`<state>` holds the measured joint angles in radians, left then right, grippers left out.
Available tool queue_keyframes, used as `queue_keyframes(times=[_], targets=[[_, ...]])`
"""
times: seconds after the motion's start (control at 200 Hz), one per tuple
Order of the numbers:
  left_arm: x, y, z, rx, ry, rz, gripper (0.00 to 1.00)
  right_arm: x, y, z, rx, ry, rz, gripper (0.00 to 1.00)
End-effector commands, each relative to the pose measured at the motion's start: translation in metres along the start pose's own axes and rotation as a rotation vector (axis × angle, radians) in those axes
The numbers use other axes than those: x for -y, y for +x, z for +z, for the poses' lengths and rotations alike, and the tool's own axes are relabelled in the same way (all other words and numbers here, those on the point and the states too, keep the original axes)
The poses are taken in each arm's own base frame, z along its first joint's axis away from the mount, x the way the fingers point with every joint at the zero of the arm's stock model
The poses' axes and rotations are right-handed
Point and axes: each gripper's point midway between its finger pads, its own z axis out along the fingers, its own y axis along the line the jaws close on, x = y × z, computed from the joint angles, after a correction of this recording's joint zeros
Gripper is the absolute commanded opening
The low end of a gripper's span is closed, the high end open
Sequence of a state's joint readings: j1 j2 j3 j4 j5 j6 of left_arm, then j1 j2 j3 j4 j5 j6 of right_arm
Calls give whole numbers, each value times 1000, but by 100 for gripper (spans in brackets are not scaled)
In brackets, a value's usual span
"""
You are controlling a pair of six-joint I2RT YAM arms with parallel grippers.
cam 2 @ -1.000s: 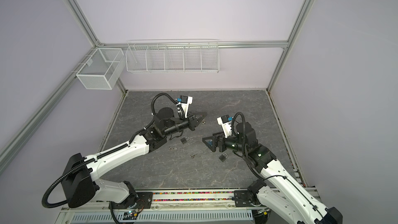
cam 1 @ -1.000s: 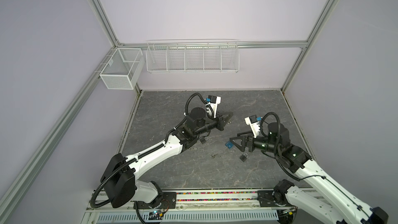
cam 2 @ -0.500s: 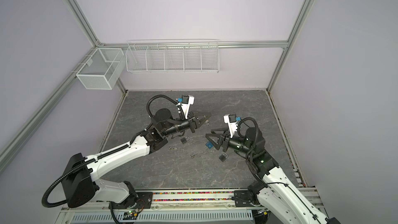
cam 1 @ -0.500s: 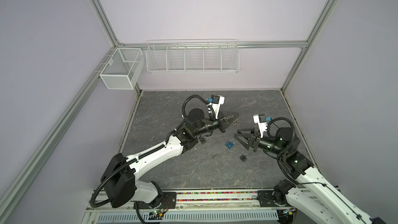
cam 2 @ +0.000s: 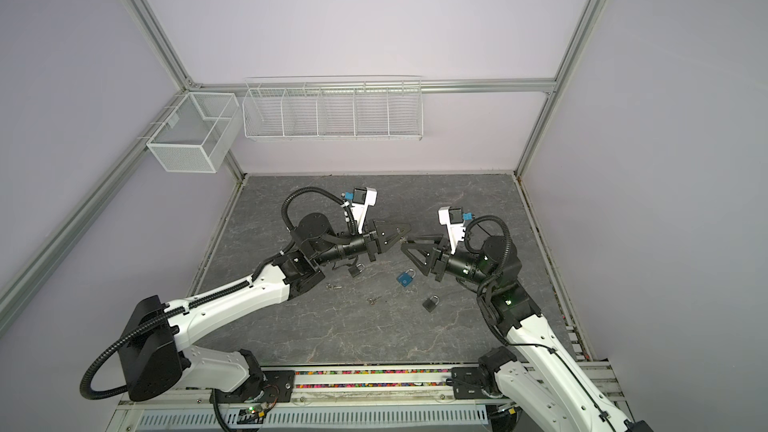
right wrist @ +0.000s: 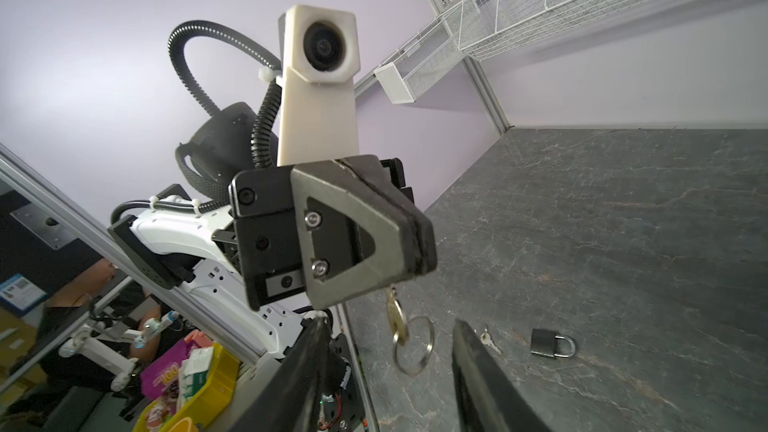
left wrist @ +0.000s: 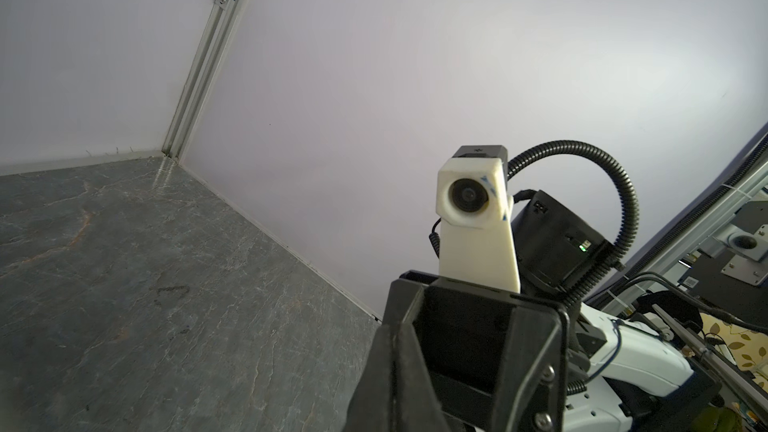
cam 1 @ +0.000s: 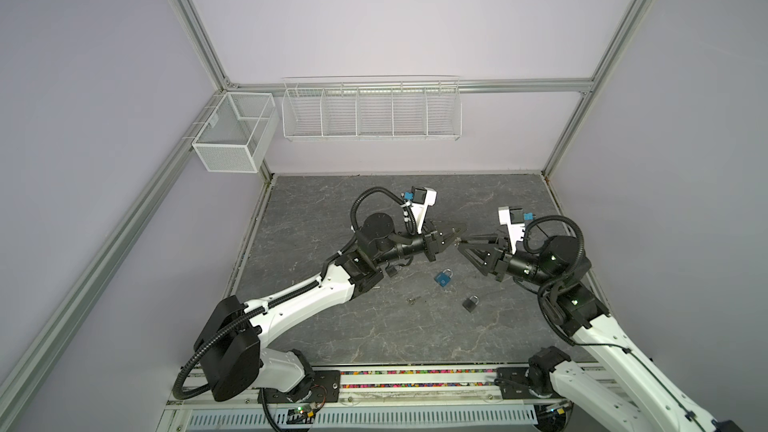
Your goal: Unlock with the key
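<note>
The left claw (right wrist: 419,259) is clamped tight on a small pale metal key (right wrist: 392,317), whose silver split ring (right wrist: 432,340) dangles well above the grey marbled surface (cam 1: 374,334). The right claw (cam 1: 462,243) faces it with its jaws partly apart either side of the ring, gripping nothing. A blue padlock (cam 1: 444,277) lies on the surface below them.

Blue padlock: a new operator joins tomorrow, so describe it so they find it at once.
On the grey marbled table, look near the middle, nearer the right arm. The blue padlock lies flat there, the only blue one; the neighbouring padlock is dark grey.
</note>
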<state>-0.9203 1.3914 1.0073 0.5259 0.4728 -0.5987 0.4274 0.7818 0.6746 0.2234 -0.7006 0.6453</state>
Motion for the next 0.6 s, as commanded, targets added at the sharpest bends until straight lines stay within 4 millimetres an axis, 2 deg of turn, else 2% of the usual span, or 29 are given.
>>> queue_keyframes(times=[0.0,0.29,0.355,0.595], targets=[[14,-7,-3,23,47,9,0,-6,-2,1,-16,-32,-12,47],[20,-5,0,10,81,4,0,-12,-10,4,-7,-69,-20,43],[19,-4,1,4,73,2,0,-11,-9,6,-19,-77,-13,38],[18,-4,1,1,66,6,0,-12,-9,5,-14,-76,-21,31]])
